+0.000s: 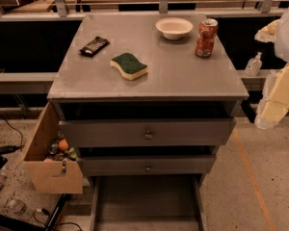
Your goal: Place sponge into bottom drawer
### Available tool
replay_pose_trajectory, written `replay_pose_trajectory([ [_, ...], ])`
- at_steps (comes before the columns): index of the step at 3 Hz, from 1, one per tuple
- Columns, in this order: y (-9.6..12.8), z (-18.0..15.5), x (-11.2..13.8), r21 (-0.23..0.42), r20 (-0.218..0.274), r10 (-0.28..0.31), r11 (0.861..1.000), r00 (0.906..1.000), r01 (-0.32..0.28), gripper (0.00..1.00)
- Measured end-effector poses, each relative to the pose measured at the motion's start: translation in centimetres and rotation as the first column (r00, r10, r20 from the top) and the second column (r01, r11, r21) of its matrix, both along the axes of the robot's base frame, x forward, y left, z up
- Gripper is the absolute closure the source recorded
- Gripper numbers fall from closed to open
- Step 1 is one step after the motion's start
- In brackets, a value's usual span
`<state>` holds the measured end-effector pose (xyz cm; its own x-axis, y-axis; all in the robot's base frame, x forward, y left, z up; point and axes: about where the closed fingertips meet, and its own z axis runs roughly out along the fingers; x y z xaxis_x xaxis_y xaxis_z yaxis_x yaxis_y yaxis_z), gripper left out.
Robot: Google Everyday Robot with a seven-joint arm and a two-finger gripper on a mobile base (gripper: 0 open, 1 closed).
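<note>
The sponge (129, 65), yellow with a dark green top, lies flat on the grey cabinet top (183, 76), left of centre. The bottom drawer (144, 198) is pulled out below the two knobbed drawers, and its grey tray shows nothing inside. My gripper (272, 109) is at the right edge of the camera view, beside the cabinet's right front corner, well away from the sponge and holding nothing that I can see.
On the cabinet top are a black ridged bar (94, 45) at the back left, a white bowl (174, 28) and a dented red can (205, 38) at the back right. A tan cardboard box (48, 172) with several small items hangs at the cabinet's left.
</note>
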<state>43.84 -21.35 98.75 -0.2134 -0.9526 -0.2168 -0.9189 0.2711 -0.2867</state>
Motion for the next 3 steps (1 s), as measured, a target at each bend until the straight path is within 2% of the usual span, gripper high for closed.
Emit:
replay_pose_trajectory([
  [1, 0.0, 0.0, 0.0, 0.0, 0.0, 0.0, 1.0, 1.0, 0.0, 0.0],
  [2, 0.3, 0.3, 1.2, 0.025, 0.034, -0.014, 1.0, 0.9993, 0.013, 0.0],
  [3, 1.4, 0.8, 5.0, 0.168, 0.114, -0.091, 0.983, 0.9893, 0.071, 0.0],
])
